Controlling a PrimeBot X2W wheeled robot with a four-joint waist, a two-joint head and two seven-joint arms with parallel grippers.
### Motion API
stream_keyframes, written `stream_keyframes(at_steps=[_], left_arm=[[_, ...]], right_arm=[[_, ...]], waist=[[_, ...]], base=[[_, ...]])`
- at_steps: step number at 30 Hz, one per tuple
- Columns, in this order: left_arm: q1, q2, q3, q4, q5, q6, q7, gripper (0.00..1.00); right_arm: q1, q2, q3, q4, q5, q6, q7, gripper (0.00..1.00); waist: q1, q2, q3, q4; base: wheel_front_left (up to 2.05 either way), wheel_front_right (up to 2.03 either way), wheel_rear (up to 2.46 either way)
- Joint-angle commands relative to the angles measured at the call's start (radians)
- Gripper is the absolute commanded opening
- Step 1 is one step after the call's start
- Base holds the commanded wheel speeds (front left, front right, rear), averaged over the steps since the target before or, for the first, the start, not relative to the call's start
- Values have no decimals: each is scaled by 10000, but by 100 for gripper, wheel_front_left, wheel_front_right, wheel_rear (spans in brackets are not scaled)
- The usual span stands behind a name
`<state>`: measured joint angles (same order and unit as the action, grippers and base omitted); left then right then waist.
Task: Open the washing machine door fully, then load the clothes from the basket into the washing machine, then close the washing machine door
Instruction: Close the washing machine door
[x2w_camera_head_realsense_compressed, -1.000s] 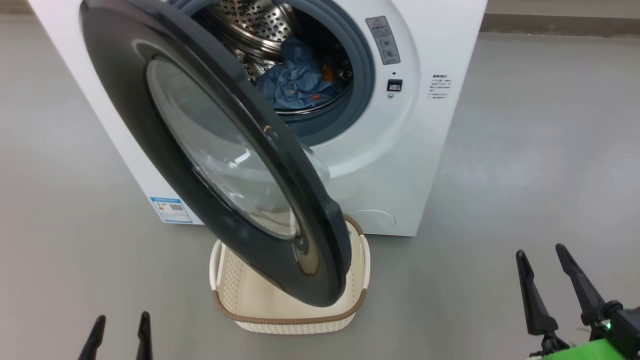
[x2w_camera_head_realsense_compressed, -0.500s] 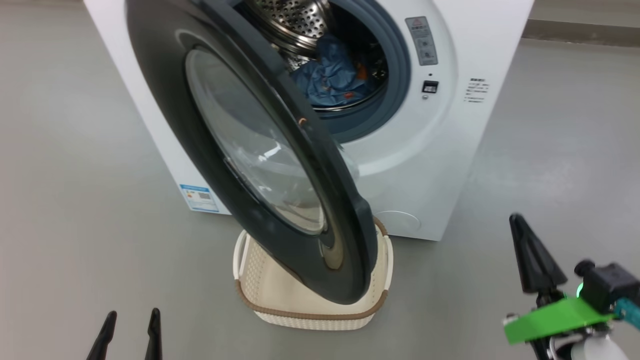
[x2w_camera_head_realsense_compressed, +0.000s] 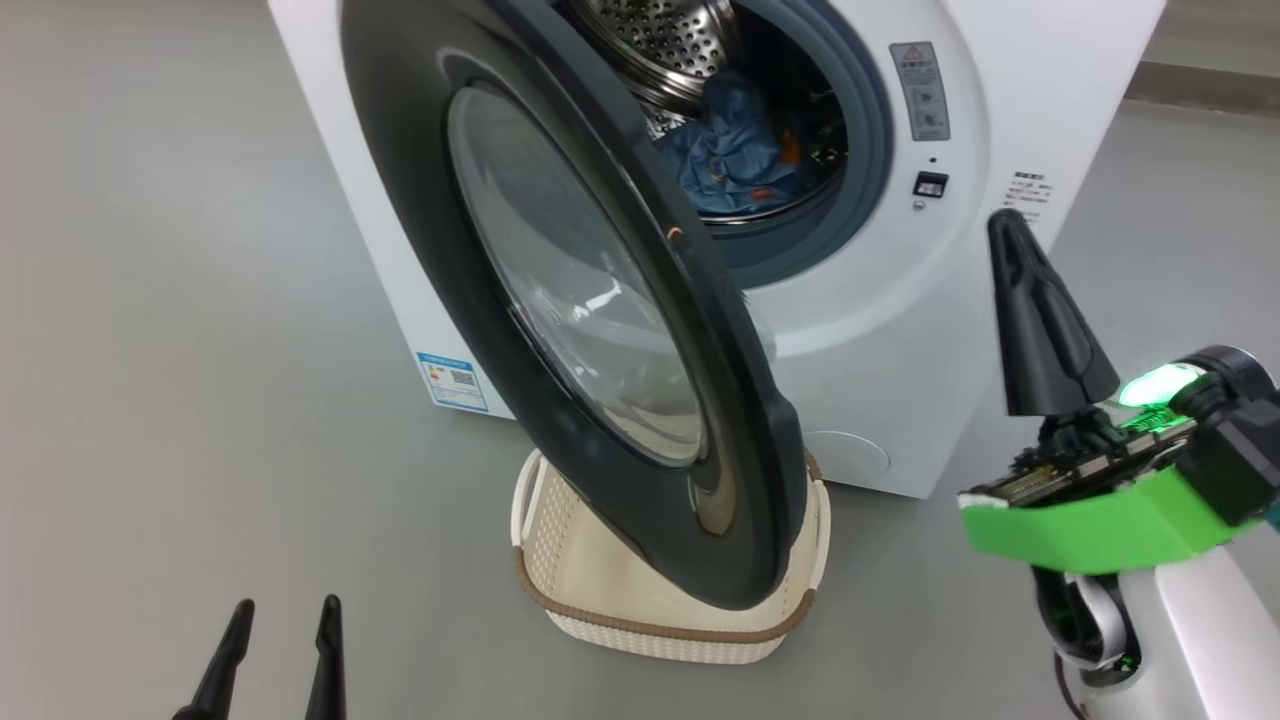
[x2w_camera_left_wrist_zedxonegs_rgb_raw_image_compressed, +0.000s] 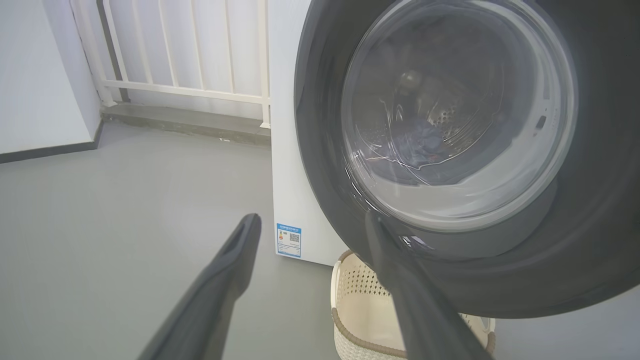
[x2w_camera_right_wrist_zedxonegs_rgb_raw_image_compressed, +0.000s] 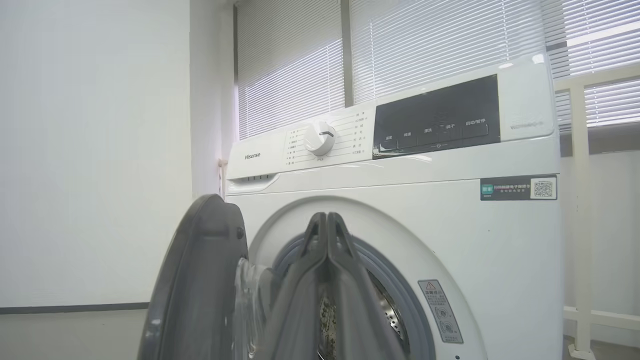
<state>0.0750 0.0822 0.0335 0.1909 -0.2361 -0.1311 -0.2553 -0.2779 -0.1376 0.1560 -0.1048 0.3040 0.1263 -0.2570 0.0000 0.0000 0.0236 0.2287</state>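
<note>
The white washing machine (x2w_camera_head_realsense_compressed: 880, 330) stands with its black washing machine door (x2w_camera_head_realsense_compressed: 400, 180) swung out to the left, hanging over the cream basket (x2w_camera_head_realsense_compressed: 650, 627). Blue clothes (x2w_camera_head_realsense_compressed: 730, 140) lie inside the steel drum. What shows of the basket's inside is bare. My left gripper (x2w_camera_head_realsense_compressed: 287, 603) is open, low at the left, on the door's outer side. In the left wrist view the left gripper (x2w_camera_left_wrist_zedxonegs_rgb_raw_image_compressed: 312, 220) faces the door (x2w_camera_left_wrist_zedxonegs_rgb_raw_image_compressed: 590, 240) and basket (x2w_camera_left_wrist_zedxonegs_rgb_raw_image_compressed: 355, 300). My right gripper (x2w_camera_head_realsense_compressed: 1003, 222) is shut on nothing, raised right of the drum opening. The right gripper (x2w_camera_right_wrist_zedxonegs_rgb_raw_image_compressed: 327, 220) points at the machine (x2w_camera_right_wrist_zedxonegs_rgb_raw_image_compressed: 450, 225).
Grey floor (x2w_camera_head_realsense_compressed: 150, 350) lies open on the left and right of the machine. A blue label (x2w_camera_head_realsense_compressed: 452, 380) sits low on the machine's side. A white railing (x2w_camera_left_wrist_zedxonegs_rgb_raw_image_compressed: 200, 50) and wall stand behind; window blinds (x2w_camera_right_wrist_zedxonegs_rgb_raw_image_compressed: 425, 50) are above.
My right gripper has shut and risen from low at the right to beside the machine's front. The camera has shifted, so the whole scene sits further right. The left gripper stays open.
</note>
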Motion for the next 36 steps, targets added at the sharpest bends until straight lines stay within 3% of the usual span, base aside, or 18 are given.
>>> stream_keyframes(at_steps=[1, 7, 13, 22, 30, 36], left_arm=[[-394, 98, 320, -349, 63, 4, -64, 100], [-264, 59, 369, -428, 79, 4, -64, 100], [-238, 31, 388, -445, 77, 4, -64, 100], [-226, -19, 460, -513, 75, 4, -65, 100], [-230, -69, 523, -523, 73, 4, -65, 100], [-260, -97, 521, -509, 58, 4, -65, 100]], right_arm=[[-270, -21, 383, -498, 30, 44, -48, 0], [49, -68, 1603, -1196, 81, 44, -48, 0], [405, -86, 2896, -1140, 179, 44, -48, 0], [1177, -7, 4143, 388, 549, 44, -48, 0], [1431, -33, 4384, 2018, 830, 44, -48, 0], [1191, 55, 4169, 2563, 877, 44, -48, 0]], waist=[[0, 0, -49, 93], [0, 0, -119, 233], [0, 0, -127, 312], [0, 0, -111, 422], [0, 0, -58, 419], [0, 0, -13, 384]], base=[[0, 0, 0], [0, 0, 0], [0, 0, 0], [0, 0, 0], [0, 0, 0], [0, 0, 0]])
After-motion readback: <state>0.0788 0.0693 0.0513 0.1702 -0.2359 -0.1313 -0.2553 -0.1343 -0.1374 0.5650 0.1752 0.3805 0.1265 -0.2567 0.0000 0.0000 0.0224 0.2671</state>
